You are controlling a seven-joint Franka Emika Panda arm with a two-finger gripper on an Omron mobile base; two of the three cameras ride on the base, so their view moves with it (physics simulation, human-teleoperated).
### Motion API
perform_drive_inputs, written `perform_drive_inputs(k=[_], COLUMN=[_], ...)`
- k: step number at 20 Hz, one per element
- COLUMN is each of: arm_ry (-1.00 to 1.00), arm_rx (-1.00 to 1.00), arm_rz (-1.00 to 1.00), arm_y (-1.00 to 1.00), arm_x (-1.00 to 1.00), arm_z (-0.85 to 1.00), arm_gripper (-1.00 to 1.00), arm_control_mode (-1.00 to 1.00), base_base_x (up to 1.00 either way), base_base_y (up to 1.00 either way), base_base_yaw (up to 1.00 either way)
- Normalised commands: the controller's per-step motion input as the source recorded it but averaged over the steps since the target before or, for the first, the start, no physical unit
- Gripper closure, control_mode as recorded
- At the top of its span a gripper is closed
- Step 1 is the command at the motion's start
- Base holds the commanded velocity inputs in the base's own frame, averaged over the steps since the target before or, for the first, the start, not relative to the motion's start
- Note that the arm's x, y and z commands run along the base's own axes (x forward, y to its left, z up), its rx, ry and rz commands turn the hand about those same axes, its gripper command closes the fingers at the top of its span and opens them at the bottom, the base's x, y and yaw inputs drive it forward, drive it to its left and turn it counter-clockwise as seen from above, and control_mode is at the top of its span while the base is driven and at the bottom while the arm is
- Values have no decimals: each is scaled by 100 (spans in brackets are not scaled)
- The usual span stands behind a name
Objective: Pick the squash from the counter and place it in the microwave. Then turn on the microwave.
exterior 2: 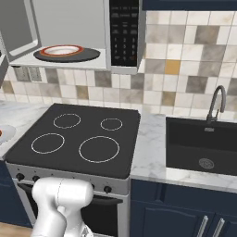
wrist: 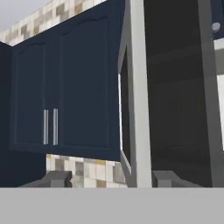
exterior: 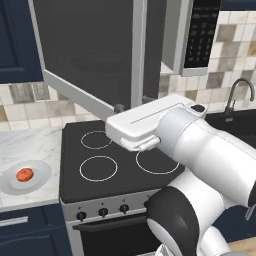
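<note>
Hand view shows the gripper [wrist: 109, 178] spread astride the open microwave [exterior 2: 69, 32] door edge; the squash [exterior: 24, 174] on the counter [exterior: 30, 145] awaits picking.

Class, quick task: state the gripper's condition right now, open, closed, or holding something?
Gripper: open, its dark fingertips standing either side of the light grey microwave door edge, holding nothing.

Black glass stovetop [exterior 2: 78, 139] with four white rings serves as landmark. Behind it, a backsplash of beige, grey and tan square tiles [exterior 2: 185, 69]. To its right, a black recessed sink [exterior 2: 203, 146] with a curved dark faucet [exterior 2: 216, 104]. Dark navy panelled cabinets [exterior 2: 180, 215] below. Black oven knobs [exterior: 102, 212] along its front.
</note>
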Motion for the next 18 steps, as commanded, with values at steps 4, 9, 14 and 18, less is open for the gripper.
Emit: perform_drive_inputs(k=[4, 9, 14, 18], arm_ry=[0, 0, 0, 0], arm_rx=[0, 0, 0, 0], arm_rz=[0, 0, 0, -2], arm_y=[0, 0, 0, -2], arm_x=[-36, -46, -66, -87], arm_z=[0, 0, 2, 1], arm_gripper=[-100, -100, -100, -100], arm_control_mode=[-100, -100, -100, -100], base_base_x=[0, 0, 0, 0], base_base_y=[0, 0, 0, 0], base_base_yaw=[0, 0, 0, 0])
